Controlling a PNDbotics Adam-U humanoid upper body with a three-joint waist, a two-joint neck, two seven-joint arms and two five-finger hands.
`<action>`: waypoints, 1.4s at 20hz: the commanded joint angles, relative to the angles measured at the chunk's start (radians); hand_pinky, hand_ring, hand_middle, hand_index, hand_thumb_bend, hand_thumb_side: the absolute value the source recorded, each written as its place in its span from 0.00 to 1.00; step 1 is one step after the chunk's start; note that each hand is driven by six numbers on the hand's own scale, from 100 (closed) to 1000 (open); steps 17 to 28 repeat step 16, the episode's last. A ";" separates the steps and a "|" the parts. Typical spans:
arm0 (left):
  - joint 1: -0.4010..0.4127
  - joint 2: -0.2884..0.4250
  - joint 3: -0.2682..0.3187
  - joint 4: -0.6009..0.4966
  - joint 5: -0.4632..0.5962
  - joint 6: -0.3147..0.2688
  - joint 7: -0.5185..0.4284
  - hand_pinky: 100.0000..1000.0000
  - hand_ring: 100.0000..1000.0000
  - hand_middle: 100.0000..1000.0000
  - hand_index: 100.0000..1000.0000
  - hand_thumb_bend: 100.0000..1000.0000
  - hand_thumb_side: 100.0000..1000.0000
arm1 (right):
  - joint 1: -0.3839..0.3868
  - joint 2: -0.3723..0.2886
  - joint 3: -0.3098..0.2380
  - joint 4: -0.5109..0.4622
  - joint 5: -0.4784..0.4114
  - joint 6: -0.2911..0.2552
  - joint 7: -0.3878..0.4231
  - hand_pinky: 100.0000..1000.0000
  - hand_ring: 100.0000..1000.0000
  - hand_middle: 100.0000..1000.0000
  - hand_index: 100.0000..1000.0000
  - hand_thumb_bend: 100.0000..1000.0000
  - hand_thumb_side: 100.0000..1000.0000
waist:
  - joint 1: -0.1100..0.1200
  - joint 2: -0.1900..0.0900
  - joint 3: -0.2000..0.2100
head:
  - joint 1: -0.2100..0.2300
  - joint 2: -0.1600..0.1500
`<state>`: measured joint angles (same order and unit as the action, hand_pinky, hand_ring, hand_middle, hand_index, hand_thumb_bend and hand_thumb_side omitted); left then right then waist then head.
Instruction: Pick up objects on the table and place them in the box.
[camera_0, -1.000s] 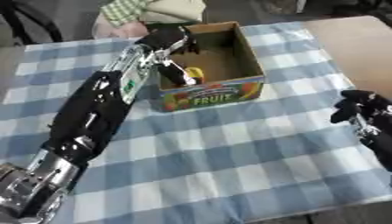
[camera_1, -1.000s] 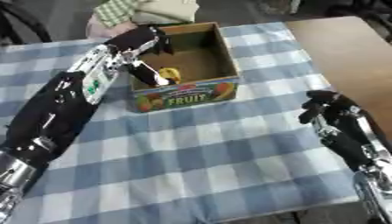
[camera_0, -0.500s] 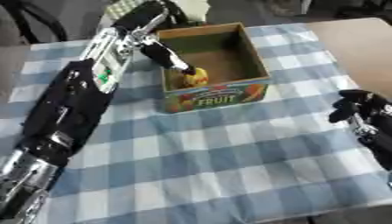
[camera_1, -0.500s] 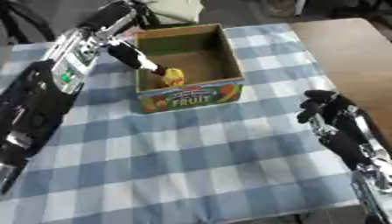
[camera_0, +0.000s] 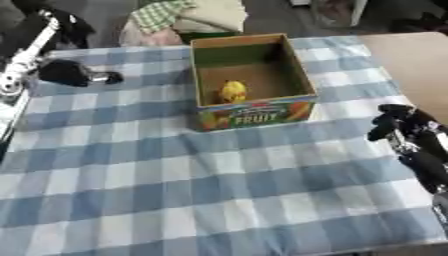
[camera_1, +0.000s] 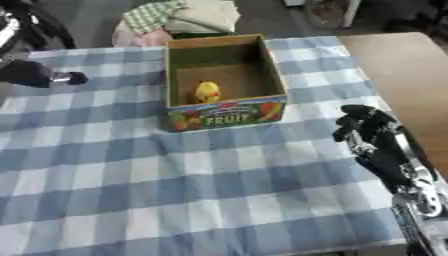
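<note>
Cardboard box (camera_0: 254, 80) marked FRUIT stands upright near the far edge of the table (camera_0: 219, 190), on a blue-and-white checked cloth. 1 yellow object (camera_0: 232, 92) lies inside, against the box's near wall. Left hand (camera_0: 74, 72) hangs over the far left corner, well apart from the box; cannot tell whether its fingers are open, nothing seen in it. Right hand (camera_1: 363, 125) at the right edge, fingers curled, holding nothing.
</note>
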<state>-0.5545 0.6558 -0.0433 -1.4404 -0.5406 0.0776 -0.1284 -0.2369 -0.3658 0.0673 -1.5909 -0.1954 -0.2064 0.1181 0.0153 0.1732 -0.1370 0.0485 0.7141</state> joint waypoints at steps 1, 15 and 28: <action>0.036 0.041 0.047 -0.064 0.014 0.035 0.015 0.65 0.57 0.58 0.69 0.83 0.37 | -0.008 -0.021 -0.013 -0.012 0.000 -0.003 -0.004 0.53 0.51 0.53 0.74 0.00 0.28 | -0.004 -0.015 0.002 | -0.007 0.006; 0.125 0.039 0.072 -0.113 0.017 0.058 0.022 0.64 0.57 0.57 0.69 0.82 0.37 | -0.006 -0.022 -0.016 -0.011 0.001 -0.003 -0.008 0.53 0.51 0.53 0.74 0.00 0.28 | -0.002 -0.015 0.006 | -0.006 0.007; 0.126 0.039 0.071 -0.112 0.017 0.057 0.021 0.64 0.57 0.57 0.69 0.81 0.37 | -0.006 -0.022 -0.016 -0.011 0.001 -0.003 -0.008 0.53 0.51 0.53 0.74 0.00 0.28 | -0.001 -0.014 0.006 | -0.007 0.007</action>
